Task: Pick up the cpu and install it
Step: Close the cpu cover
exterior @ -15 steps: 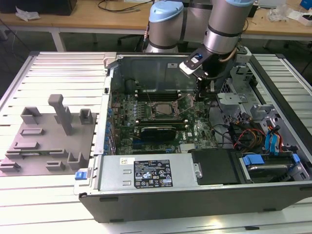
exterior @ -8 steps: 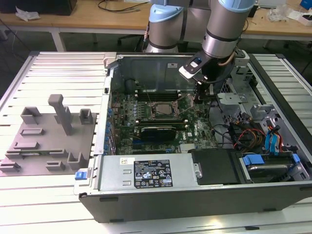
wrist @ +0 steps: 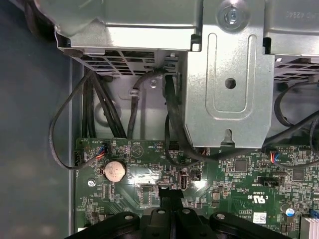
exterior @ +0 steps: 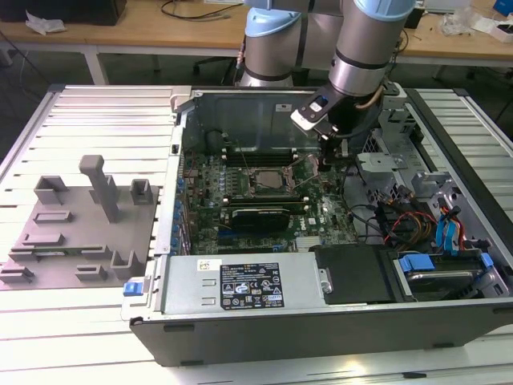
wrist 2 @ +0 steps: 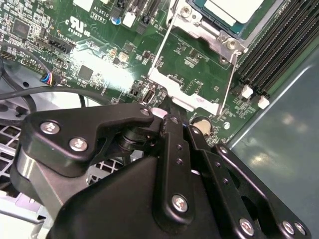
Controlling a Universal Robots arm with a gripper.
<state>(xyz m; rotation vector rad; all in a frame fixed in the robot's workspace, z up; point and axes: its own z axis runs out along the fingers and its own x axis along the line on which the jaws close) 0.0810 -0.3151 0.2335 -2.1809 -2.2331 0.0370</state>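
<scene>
Claw [wrist 2: 180, 123] clenched, nothing in it, low over mobo [wrist 2: 99, 64] nr open socket frame [wrist 2: 187, 87]; cpu [wrist 2: 234, 7] in socket [wrist 2: 224, 40]

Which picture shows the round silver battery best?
The first wrist view: the coin battery lies whole on the green board. In the second wrist view the end effector partly hides it. In the exterior view I cannot tell it apart.

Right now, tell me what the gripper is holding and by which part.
Nothing, as far as shows: the gripper is shut over the board with nothing between its tips; the chip lies in its socket.
</scene>
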